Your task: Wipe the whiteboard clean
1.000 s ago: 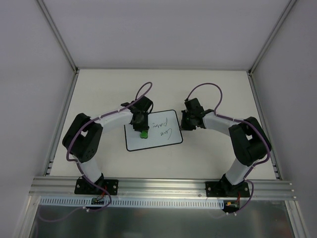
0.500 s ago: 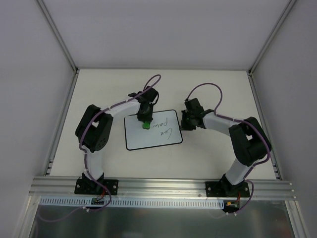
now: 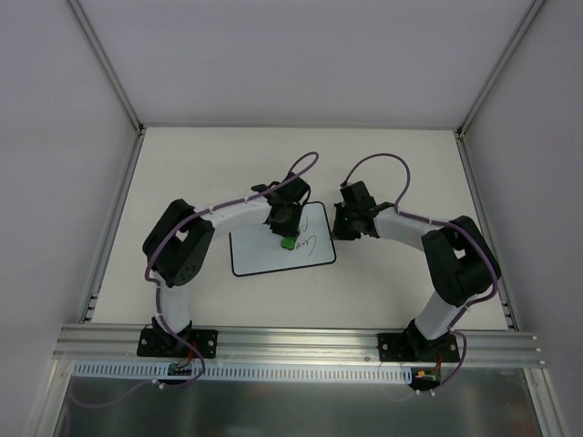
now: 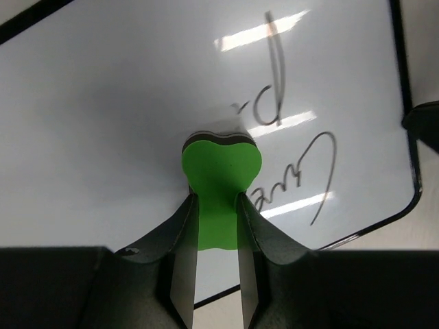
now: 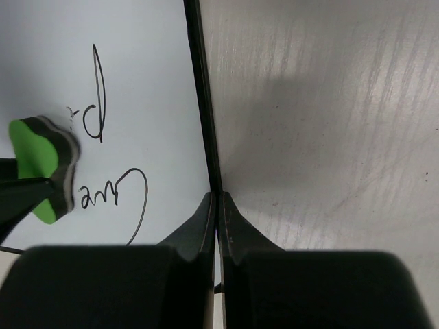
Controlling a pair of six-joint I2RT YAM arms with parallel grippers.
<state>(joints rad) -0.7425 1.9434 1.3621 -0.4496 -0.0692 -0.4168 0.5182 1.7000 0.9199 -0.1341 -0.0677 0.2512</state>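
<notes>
Green eraser point(image 4: 221, 164) pinched between narrowly parted fingers of left tool point(image 4: 217, 203), pressed on whiteboard point(image 3: 260, 257) just beside dark handwriting point(image 4: 302, 179). Whiteboard flat at middle of counter point(image 3: 182, 164). Right tool point(image 5: 217, 200) fully closed, holding nothing, tips at black rim on whiteboard's right side.

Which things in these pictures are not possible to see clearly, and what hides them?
- Top view: the handwriting is too small to read; the left pincer covers part.
- Left wrist view: the eraser hides its own contact with the whiteboard.
- Right wrist view: the right pincer hides the rim beneath its tips.
</notes>
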